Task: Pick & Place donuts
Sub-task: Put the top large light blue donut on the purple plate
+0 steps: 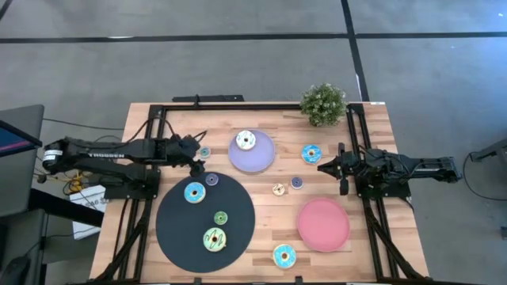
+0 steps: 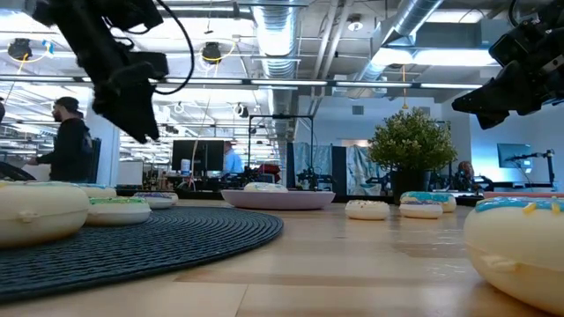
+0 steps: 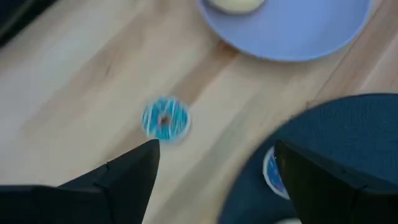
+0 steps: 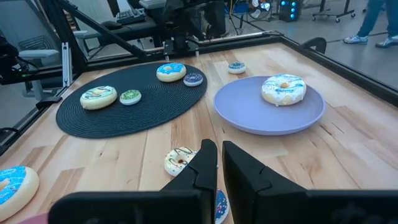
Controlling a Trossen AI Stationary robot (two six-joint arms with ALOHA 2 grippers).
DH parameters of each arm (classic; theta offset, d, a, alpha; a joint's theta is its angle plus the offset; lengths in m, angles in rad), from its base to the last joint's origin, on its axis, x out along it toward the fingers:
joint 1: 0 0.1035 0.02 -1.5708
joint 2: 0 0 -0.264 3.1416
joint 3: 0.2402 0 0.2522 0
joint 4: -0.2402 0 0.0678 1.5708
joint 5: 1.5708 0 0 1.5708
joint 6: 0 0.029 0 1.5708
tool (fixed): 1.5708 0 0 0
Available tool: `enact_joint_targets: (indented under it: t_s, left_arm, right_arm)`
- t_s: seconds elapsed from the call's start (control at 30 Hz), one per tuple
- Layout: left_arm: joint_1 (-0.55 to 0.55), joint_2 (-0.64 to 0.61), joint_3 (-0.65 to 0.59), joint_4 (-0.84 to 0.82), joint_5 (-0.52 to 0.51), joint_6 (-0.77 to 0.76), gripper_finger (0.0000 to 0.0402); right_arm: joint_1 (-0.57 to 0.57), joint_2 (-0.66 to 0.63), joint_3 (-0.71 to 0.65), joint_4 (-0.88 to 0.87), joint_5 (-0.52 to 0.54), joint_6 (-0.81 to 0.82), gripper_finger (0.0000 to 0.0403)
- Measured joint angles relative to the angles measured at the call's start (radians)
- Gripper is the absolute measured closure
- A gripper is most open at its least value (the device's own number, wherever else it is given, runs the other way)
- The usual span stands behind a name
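four donuts rest on the black plate (image 1: 170, 229) and one on the lavender plate (image 1: 265, 158); five (by a rough count) remain on the desk (image 1: 372, 237). the left tool (image 1: 200, 157) hangs released above a small blue donut (image 1: 205, 152); the right tool (image 1: 323, 167) waits clenched, empty.

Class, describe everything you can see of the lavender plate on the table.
The lavender plate is round, shallow and smooth, plastic by the look of it, with a low raised rim. It lies flat on the wooden table, beyond the black mat's far edge. One white-iced donut with blue streaks sits on it, off-centre. No tool touches it.
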Motion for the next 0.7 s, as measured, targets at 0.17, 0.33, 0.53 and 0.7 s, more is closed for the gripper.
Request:
enact_joint_targets:
  t_s: [0.17,0.33,0.53,0.7]
  left_arm:
    - [-0.134,0.000,0.014,-0.131,0.008,-0.188,0.0094]
    - [-0.224,0.000,0.005,-0.183,0.045,-0.286,0.0094]
    - [-0.273,0.001,-0.042,-0.154,0.139,-0.205,0.0094]
    - [-0.274,0.000,-0.080,-0.142,0.163,-0.179,0.0094]
  right_arm:
    - [0.000,0.000,0.000,0.000,0.000,0.000,0.0386]
    - [0.000,0.000,0.000,0.000,0.000,0.000,0.0386]
    - [0.000,0.000,0.000,0.000,0.000,0.000,0.0386]
    - [0.000,0.000,0.000,0.000,0.000,0.000,0.0386]
